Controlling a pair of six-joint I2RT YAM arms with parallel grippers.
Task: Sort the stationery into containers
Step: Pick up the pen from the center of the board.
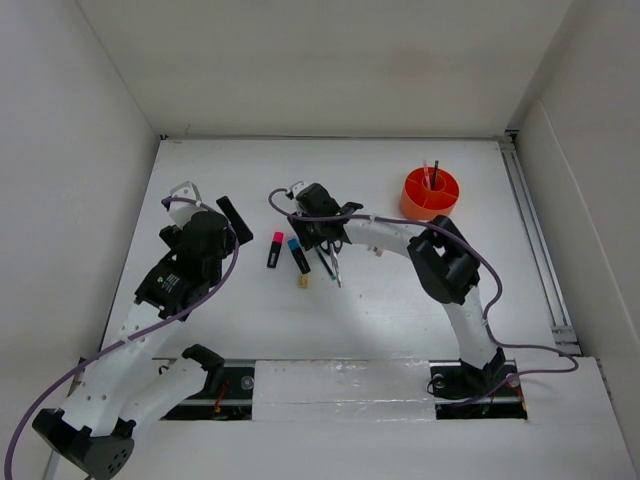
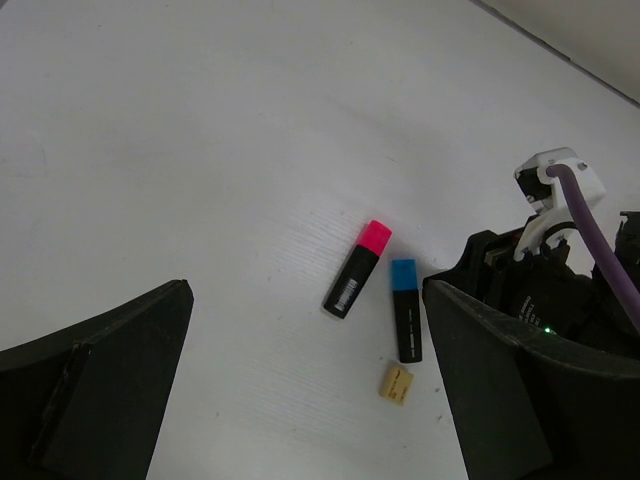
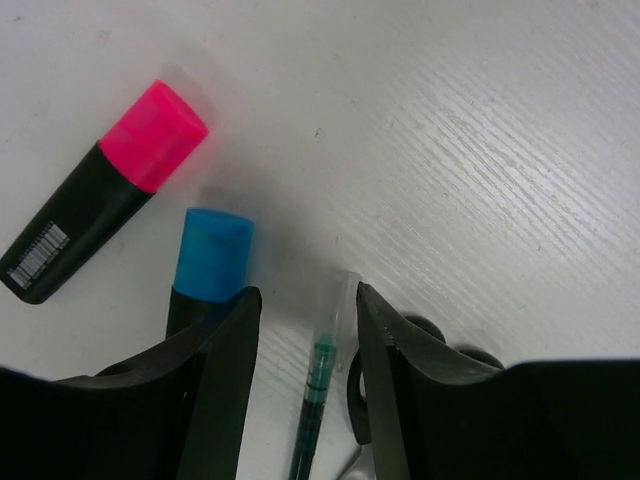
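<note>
Right gripper [image 3: 307,293], jaws apart, straddles thin clear-capped pen with teal ink [image 3: 322,360], just right of blue-capped black highlighter [image 3: 213,255]. Risk: closing finger catches black-handled scissors [image 1: 328,262] just beyond pen, or nudges highlighter. Left gripper [image 2: 310,370] spread wide, empty, left of highlighter.

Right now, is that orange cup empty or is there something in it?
Not empty. The orange cup stands upright, and two thin pens, one dark and one pinkish, stick up out of it.
</note>
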